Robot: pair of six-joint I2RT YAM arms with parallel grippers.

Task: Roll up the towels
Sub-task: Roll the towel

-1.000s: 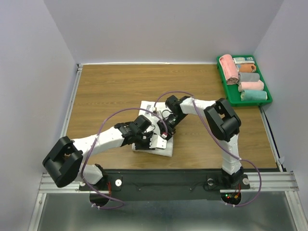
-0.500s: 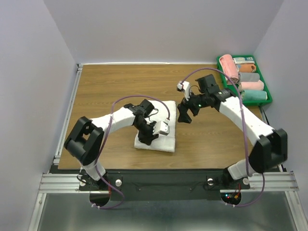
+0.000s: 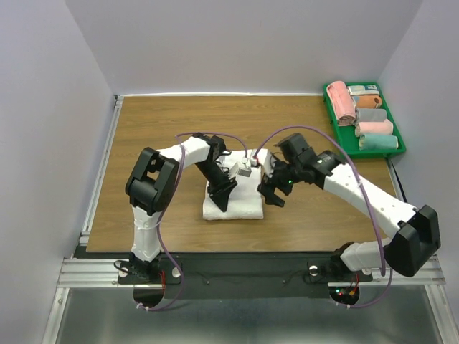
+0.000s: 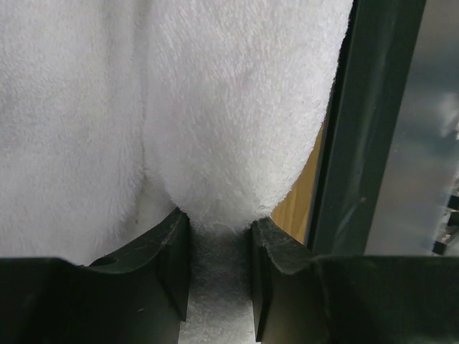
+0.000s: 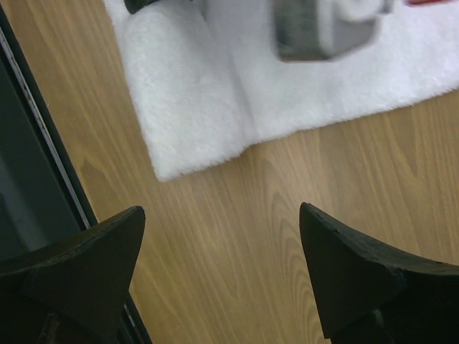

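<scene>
**Two white arms, black joints, purple cables**

Left arm (image 3: 188,152) and right arm (image 3: 362,192) match: smooth white link shells and bulky black joint housings. A thin purple cable (image 3: 315,135) loops along each arm. Left gripper (image 4: 219,276) is black, with flat, square-edged fingers (image 4: 171,266). Right gripper (image 5: 222,269) is dark too, its fingers ending in matte wedge-shaped tips. Small red and green lights (image 3: 345,292) glow by the right base.

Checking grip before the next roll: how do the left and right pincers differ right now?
The left pincer is shut on a fold of the white towel; the right pincer is open and holds nothing. The left sits on the towel; the right is over bare table beside it. Both are black.
</scene>
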